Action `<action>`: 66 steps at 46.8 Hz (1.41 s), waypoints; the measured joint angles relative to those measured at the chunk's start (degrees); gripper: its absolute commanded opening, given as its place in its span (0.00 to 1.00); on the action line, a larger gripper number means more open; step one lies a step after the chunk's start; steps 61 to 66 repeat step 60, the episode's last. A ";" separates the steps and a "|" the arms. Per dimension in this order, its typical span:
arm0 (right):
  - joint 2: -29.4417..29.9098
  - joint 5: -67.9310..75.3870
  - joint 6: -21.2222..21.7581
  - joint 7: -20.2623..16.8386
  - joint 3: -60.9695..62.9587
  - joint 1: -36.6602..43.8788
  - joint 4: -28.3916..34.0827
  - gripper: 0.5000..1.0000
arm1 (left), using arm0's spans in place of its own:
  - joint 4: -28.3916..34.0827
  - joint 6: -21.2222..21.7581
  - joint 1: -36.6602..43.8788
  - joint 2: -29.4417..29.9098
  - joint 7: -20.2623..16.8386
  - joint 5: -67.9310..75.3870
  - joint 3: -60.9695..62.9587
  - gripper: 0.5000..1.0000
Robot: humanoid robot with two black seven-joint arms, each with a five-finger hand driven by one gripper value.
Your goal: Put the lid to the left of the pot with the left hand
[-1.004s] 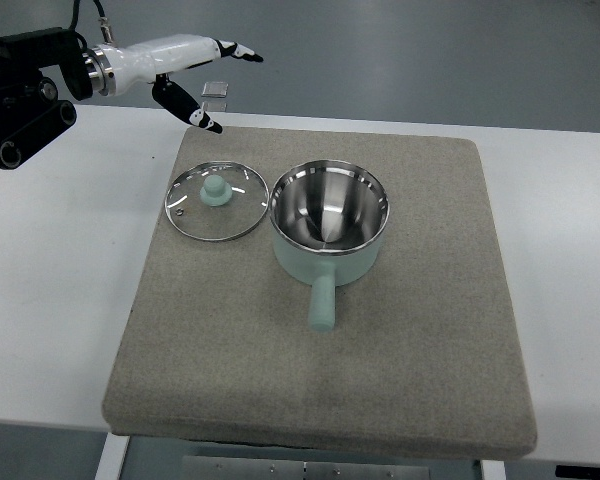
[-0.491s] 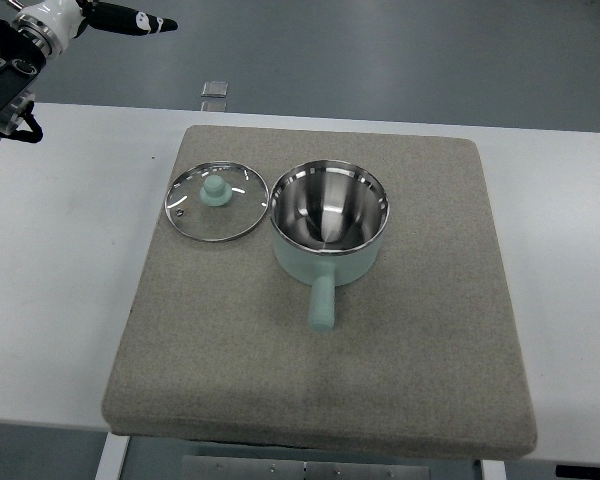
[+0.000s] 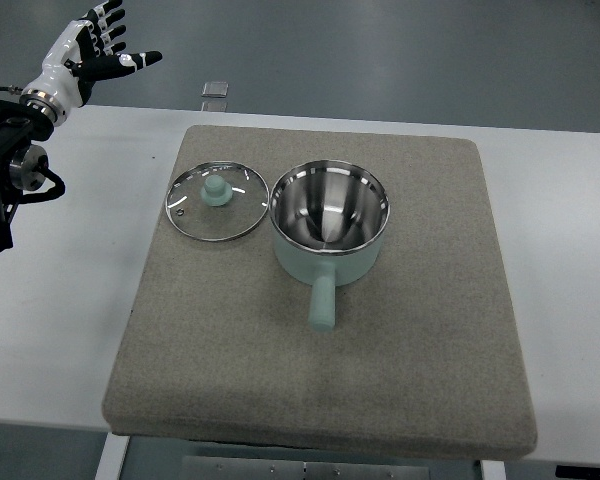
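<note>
A glass lid (image 3: 217, 203) with a mint-green knob lies flat on the grey mat (image 3: 410, 350), just left of the pot and close to its rim. The pot (image 3: 329, 223) is steel inside and mint green outside, uncovered, with its handle pointing toward the near edge. My left hand (image 3: 92, 50) is at the top left corner, well away from the lid and above the table's far edge. Its fingers are spread and hold nothing. The right arm does not show.
The mat lies on a white table (image 3: 60, 300). A small square fitting (image 3: 215, 89) sits on the floor beyond the table's far edge. My left arm's dark joints (image 3: 5, 165) hang over the table's left edge.
My left hand has drawn back from above the mat's far left corner to the top left corner and turned so its fingers fan out. Lid and pot have not moved.
</note>
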 measured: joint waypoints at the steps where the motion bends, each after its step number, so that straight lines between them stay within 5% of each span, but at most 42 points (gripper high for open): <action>1: 0.00 0.00 0.00 0.00 0.00 0.00 0.00 0.85 | -0.01 -0.03 0.33 0.00 0.00 0.06 -0.55 1.00; 66: 0.00 0.00 0.00 0.00 0.00 0.02 0.00 0.85 | -0.45 1.44 1.46 -3.70 -0.51 -0.02 -1.52 1.00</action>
